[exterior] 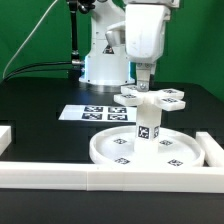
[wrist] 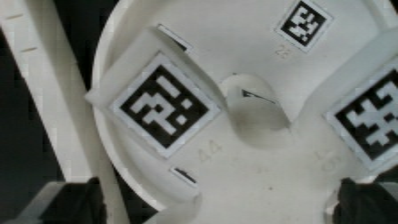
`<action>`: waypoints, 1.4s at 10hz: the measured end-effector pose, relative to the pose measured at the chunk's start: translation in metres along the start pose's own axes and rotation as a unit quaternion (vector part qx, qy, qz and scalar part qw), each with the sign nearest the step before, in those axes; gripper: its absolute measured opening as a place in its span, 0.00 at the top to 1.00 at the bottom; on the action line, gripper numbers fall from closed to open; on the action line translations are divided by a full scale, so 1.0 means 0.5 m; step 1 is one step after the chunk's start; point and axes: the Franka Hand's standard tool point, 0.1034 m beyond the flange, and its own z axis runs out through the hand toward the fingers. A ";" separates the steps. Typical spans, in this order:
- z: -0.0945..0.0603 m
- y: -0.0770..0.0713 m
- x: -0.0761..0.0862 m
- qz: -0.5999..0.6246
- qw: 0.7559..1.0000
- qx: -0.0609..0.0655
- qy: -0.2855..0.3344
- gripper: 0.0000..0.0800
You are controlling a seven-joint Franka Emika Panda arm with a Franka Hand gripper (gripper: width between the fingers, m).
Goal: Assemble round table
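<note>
The large rimmed round disc (exterior: 120, 150) lies near the front of the table. The short post (exterior: 147, 127) stands upright in its middle. The four-armed cross piece (exterior: 152, 97) sits flat on top of the post. My gripper (exterior: 146, 76) hangs just over the far side of the cross piece. In the wrist view the cross piece (wrist: 258, 105) fills the picture with its tagged arms close under the camera. My gripper (wrist: 222, 208) has its dark fingers (wrist: 75, 203) wide apart on either side of the cross piece's middle, open, with a gap at one finger.
The marker board (exterior: 92, 113) lies behind the disc, toward the exterior view's left. Long white rails (exterior: 100, 177) run along the front and at both sides of the disc; one shows in the wrist view (wrist: 45, 100). The robot base (exterior: 105, 60) stands at the back.
</note>
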 end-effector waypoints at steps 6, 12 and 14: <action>0.014 -0.021 0.016 0.033 0.999 0.004 -0.005 0.19; -0.013 -0.016 0.040 0.118 0.993 0.010 -0.011 0.19; -0.012 -0.016 0.038 0.118 0.993 0.010 -0.011 0.19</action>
